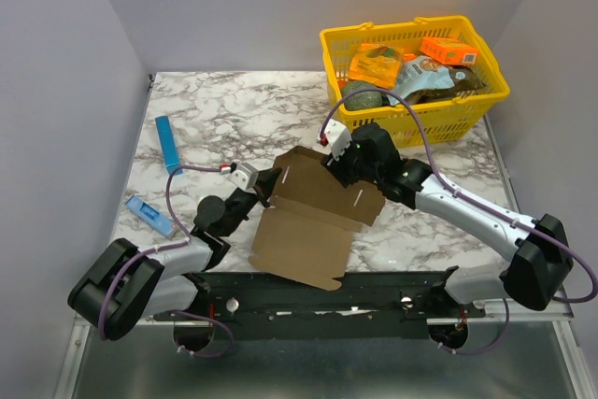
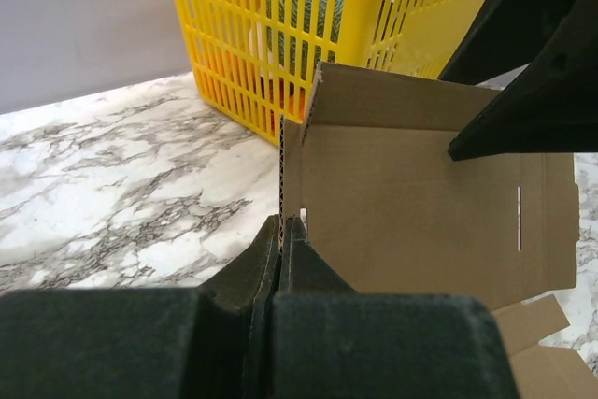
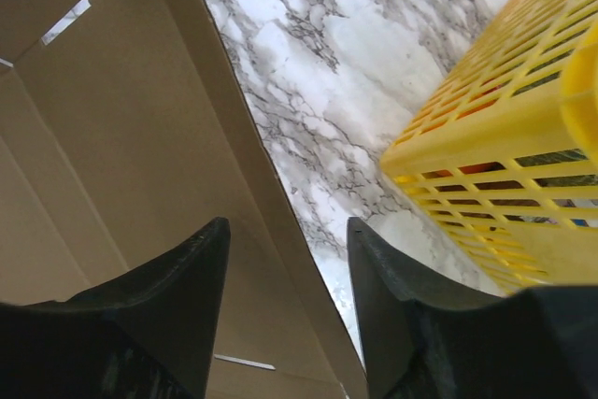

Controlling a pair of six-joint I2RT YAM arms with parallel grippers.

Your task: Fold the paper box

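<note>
The paper box (image 1: 313, 221) is a brown cardboard die-cut sheet lying mid-table, partly raised at its left and far edges. My left gripper (image 1: 264, 193) is shut on the sheet's left flap; in the left wrist view the flap's corrugated edge (image 2: 281, 175) stands upright between the closed fingers (image 2: 283, 231). My right gripper (image 1: 334, 163) is open at the sheet's far edge. In the right wrist view its two fingers straddle the cardboard edge (image 3: 266, 184), one finger (image 3: 201, 277) over the sheet, the other (image 3: 383, 277) over the marble, neither touching it.
A yellow basket (image 1: 486, 105) holding orange boxes and packets stands at the back right, close behind the right gripper. A blue strip (image 1: 168, 144) and a small blue item (image 1: 148, 213) lie at the left on the marble table (image 1: 234, 109).
</note>
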